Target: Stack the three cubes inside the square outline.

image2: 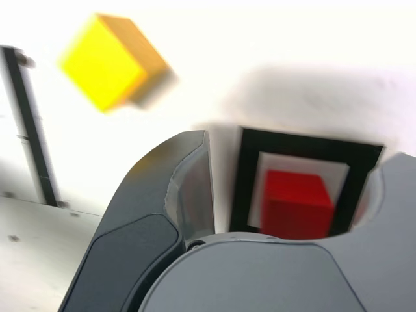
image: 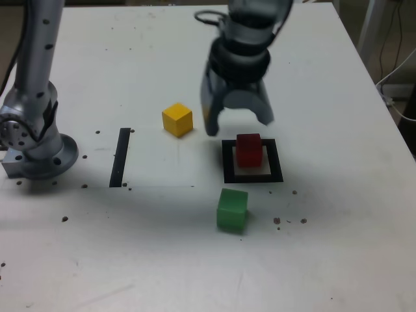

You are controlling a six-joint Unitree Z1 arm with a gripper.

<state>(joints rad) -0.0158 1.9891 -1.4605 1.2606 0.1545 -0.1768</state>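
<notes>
Green marks the nearest of the 3 cubes: the green cube [image: 232,210] sits outside the black square outline [image: 275,160], just off its near side in the exterior view. Next comes the red cube [image: 249,151], inside that outline, towards its far edge, with nothing stacked on it. Left of the outline, past open tabletop and slightly farther off, the yellow cube [image: 177,120] rests on the table, turned cornerwise to the frame. Farther back, the pincer [image: 240,125] hangs above the table, its 2 fingers spread and nothing between them. From it, yellow lies to the exterior view's left, green nearer, beyond red. If yellow is next, the pincer should travel left and probably twist to match its slanted faces.
</notes>
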